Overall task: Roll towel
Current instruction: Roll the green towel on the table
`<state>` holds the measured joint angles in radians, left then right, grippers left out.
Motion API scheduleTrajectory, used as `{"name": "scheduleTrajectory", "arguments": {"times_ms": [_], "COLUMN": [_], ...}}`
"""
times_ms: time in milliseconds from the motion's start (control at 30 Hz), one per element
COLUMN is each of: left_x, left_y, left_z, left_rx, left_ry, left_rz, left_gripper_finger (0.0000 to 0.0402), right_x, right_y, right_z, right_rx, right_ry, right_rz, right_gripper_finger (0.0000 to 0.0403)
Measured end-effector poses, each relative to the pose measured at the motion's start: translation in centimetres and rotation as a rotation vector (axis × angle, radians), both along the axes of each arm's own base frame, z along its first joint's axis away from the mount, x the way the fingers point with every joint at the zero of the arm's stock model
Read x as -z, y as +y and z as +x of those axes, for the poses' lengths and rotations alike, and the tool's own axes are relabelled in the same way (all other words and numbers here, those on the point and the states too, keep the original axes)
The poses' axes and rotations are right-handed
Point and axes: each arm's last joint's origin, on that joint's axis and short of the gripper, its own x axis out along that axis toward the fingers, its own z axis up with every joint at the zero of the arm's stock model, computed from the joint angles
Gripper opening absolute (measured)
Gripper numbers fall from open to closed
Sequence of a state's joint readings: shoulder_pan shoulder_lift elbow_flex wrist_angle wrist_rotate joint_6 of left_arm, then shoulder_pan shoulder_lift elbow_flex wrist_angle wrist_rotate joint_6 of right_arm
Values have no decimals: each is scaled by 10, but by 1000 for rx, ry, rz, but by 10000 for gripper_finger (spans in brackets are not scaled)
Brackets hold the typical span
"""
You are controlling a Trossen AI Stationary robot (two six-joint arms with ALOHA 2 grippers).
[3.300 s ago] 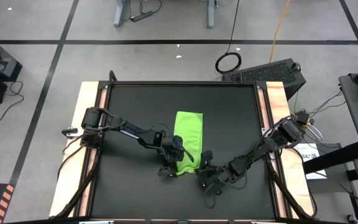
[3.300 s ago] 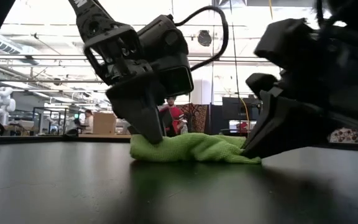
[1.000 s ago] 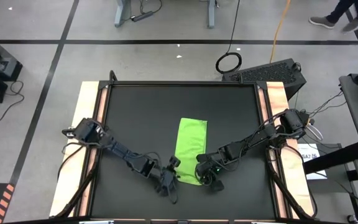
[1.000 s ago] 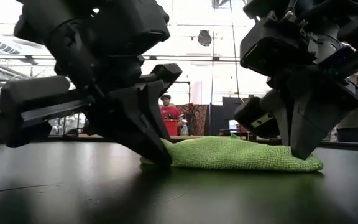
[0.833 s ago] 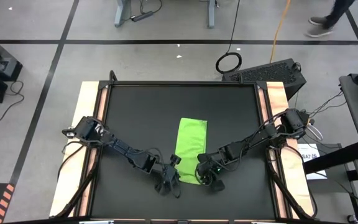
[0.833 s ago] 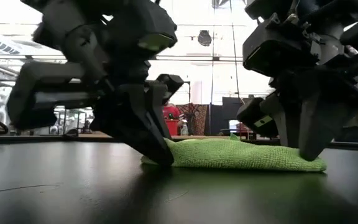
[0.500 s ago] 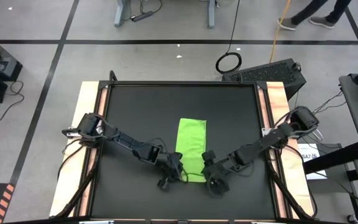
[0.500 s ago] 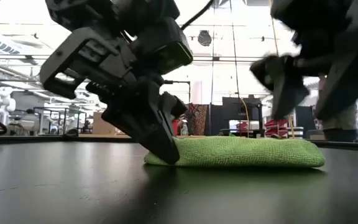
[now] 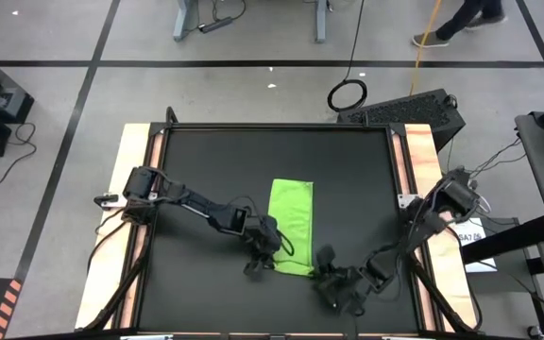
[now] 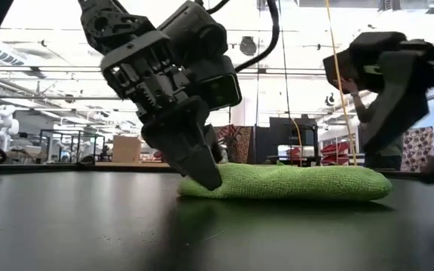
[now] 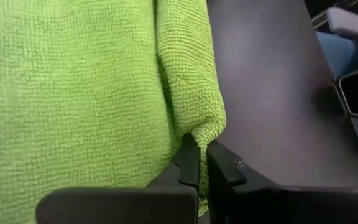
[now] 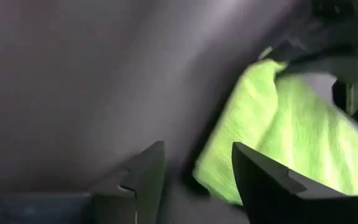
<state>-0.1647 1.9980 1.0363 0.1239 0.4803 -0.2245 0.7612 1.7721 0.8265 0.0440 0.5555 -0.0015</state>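
Note:
The lime-green towel [image 9: 291, 222] lies on the black table as a long folded strip running from far to near; in the low view the towel [image 10: 292, 183] is a low, flat pad. My left gripper [image 9: 264, 250] is shut on its near left corner. My right gripper [image 9: 325, 268] stands open just off the towel's near right corner, lifted off the table in the low view [image 10: 398, 90]. In the right wrist view its fingers [image 12: 194, 168] have bare table between them on the left, with the towel's edge showing in the gap next to the right finger. My left gripper pinches the towel's thick folded edge at the near left corner [image 11: 199, 132] between its two fingers. The fingers [image 10: 206, 175] slant down at it from the table's left. The pinched fold is bunched at the fingertips, and the rest of the towel lies flat on the table.
Bare black tabletop [image 9: 206, 161] surrounds the towel, with wooden strips along the left side [image 9: 138, 189] and the right side [image 9: 421, 151]. Beyond the far right corner stand a dark case [image 9: 409, 109] and a cable loop [image 9: 348, 94]. A person [image 9: 461, 19] walks past on the floor.
My right gripper has opened, let go of the towel's near right corner, lifted and drawn back toward the table's near right. My left gripper, still shut on the near left corner, has moved a little toward the far edge. The towel stays flat on the table.

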Motion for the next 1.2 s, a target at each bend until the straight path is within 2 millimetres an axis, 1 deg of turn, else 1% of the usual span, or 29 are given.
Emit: {"name": "scheduleTrajectory", "arguments": {"times_ms": [100,200,367,533,767,867,1000,1067,1200], "left_x": [0,-1,-2,-4,-5,-5,-5,-5,-4], "left_y": [6,11,17,19,19,18,15,11,2], "left_z": [1,2,2,4,3,3,2,1,0], "left_rx": [-21,-30,-15,7,20,25,41,57,78], "left_ry": [18,34,45,40,43,44,42,35,7], "left_rz": [-34,-68,-122,-176,-189,-192,-188,-172,-103], "left_gripper_finger": [5,5,5,5,5,5,8,18,60], "right_x": [12,19,28,30,34,37,38,37,32], "right_y": [9,13,13,8,-6,-13,-18,-19,-22], "right_z": [-2,-4,-1,3,12,14,18,19,22], "right_rx": [24,53,68,91,160,210,238,249,283], "right_ry": [-85,-139,-138,-130,-72,-30,-8,-4,4], "right_rz": [-112,-197,-224,-224,-144,-88,-23,8,89], "right_gripper_finger": [174,177,175,156,98,67,18,7,8]}}
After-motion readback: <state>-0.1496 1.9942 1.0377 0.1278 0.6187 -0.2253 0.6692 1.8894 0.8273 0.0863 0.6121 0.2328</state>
